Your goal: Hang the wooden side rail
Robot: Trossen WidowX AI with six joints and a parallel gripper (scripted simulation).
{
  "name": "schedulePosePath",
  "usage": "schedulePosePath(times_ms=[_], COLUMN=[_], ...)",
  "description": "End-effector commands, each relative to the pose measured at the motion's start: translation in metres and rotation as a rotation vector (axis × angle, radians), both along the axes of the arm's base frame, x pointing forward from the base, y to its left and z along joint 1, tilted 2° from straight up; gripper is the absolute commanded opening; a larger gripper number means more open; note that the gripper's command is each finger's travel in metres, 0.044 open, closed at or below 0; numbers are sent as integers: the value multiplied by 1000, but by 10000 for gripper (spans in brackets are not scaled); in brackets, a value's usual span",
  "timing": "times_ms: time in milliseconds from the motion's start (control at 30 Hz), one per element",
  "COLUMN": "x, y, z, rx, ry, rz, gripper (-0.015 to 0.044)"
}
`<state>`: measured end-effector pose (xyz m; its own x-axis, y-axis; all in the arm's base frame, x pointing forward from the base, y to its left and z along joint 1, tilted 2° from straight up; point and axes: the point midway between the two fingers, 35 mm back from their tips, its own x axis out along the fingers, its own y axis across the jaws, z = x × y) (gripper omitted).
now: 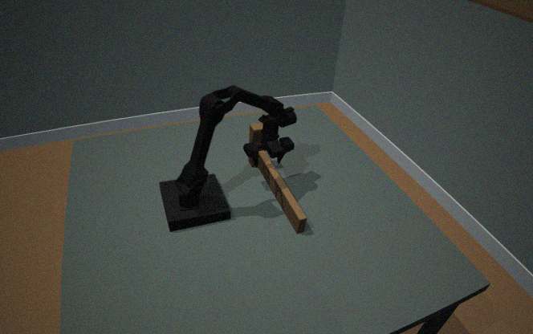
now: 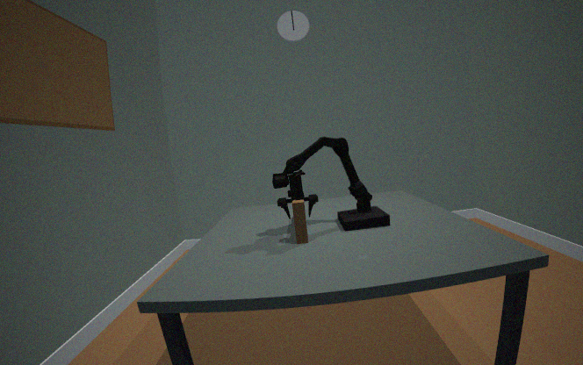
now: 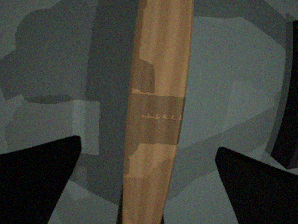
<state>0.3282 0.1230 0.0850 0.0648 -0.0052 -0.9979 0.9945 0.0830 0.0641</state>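
The tool (image 1: 268, 154) (image 2: 299, 218) (image 3: 150, 151) is spread wide, pinching nothing. The wooden rail (image 1: 282, 192) (image 2: 300, 224) (image 3: 159, 75) runs from near the post (image 1: 255, 132) at 11 o'clock toward 5 o'clock. The tool should be lifted straight up, slowly, so neither side is bumped.

The spread pincer (image 1: 268, 158) hangs over the wooden rail (image 1: 284, 192) near the upright post (image 1: 254, 133).
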Motion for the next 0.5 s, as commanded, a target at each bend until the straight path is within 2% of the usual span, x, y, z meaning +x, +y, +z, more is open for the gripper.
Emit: schedulePosePath(times_ms=[0,467], x=[1,1], y=[-10,-8], z=[2,0], rx=[3,-1], ry=[-6,2], rz=[-2,-11], gripper=[440,440])
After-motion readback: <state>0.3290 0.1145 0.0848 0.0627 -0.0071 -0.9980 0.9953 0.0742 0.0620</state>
